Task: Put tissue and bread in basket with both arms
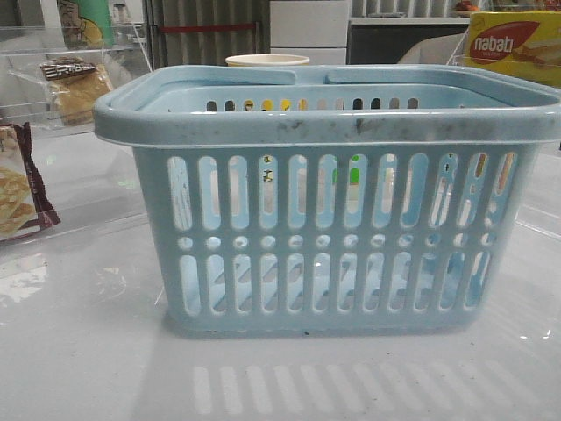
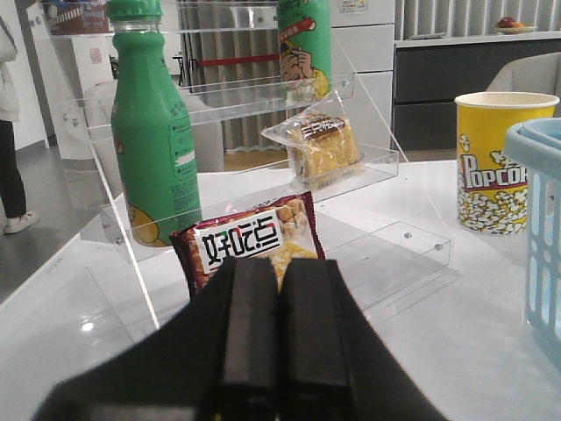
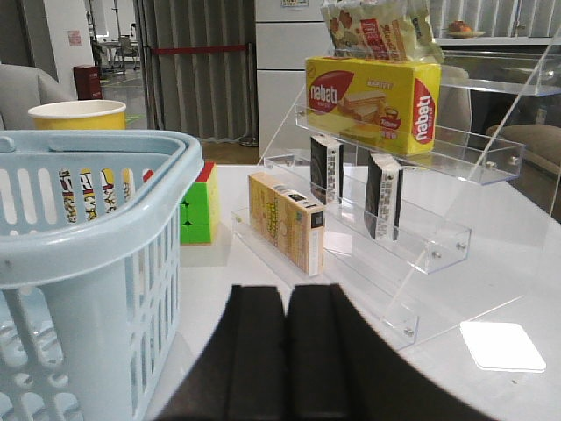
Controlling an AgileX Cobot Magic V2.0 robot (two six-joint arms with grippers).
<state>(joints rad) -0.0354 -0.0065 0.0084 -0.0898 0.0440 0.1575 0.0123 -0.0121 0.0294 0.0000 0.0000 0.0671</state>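
Note:
The light blue basket [image 1: 329, 202] stands in the middle of the table, with no tissue or bread showing through its slots. The bread packet [image 2: 323, 147] lies on a clear shelf step beyond my left gripper [image 2: 279, 261], which is shut and empty; the packet also shows at the far left of the front view [image 1: 77, 88]. Two nearly black tissue packs [image 3: 325, 168] [image 3: 384, 195] stand upright on a clear stepped shelf beyond my right gripper [image 3: 287, 288], which is shut and empty. The basket [image 3: 88, 228] is beside the right gripper. No arm shows in the front view.
A maroon-edged snack packet [image 2: 254, 241] leans right ahead of the left gripper, with a green bottle [image 2: 153, 132] behind it. A popcorn cup [image 2: 493, 162] stands behind the basket. The right shelf holds a yellow Nabati box [image 3: 372, 92] and a tan box [image 3: 285, 219]. A colour cube [image 3: 200, 206] sits near the basket.

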